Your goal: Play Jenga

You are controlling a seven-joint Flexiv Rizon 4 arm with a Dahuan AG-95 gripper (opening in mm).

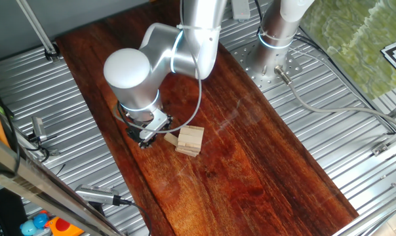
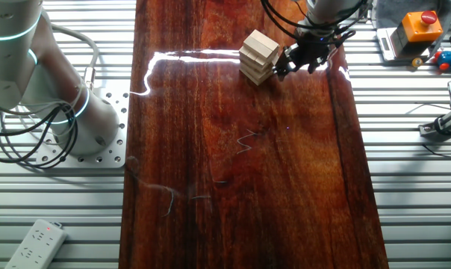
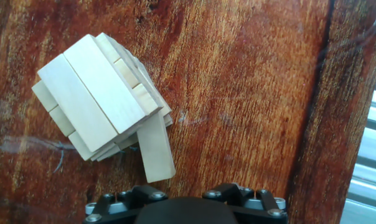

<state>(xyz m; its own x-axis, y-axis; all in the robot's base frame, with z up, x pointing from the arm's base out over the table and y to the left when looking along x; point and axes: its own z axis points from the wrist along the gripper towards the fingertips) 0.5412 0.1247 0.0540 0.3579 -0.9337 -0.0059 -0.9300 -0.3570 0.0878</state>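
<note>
Wooden Jenga (image 3: 98, 96): one stack, perhaps one protruding block (image 3: 155, 149)

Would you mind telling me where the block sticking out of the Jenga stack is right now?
In the hand view, the block juts from the stack's lower side toward the gripper, resting on the wooden board.

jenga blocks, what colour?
Pale tan, unpainted wood. The Jenga stack shows best in the hand view, against the dark red-brown table.

Jenga (image 3: 101, 93): squat stack of pale tan wooden blocks, crosswise layers, upright; one block (image 3: 155, 149) protruding from a low layer toward 5 o'clock.
</note>
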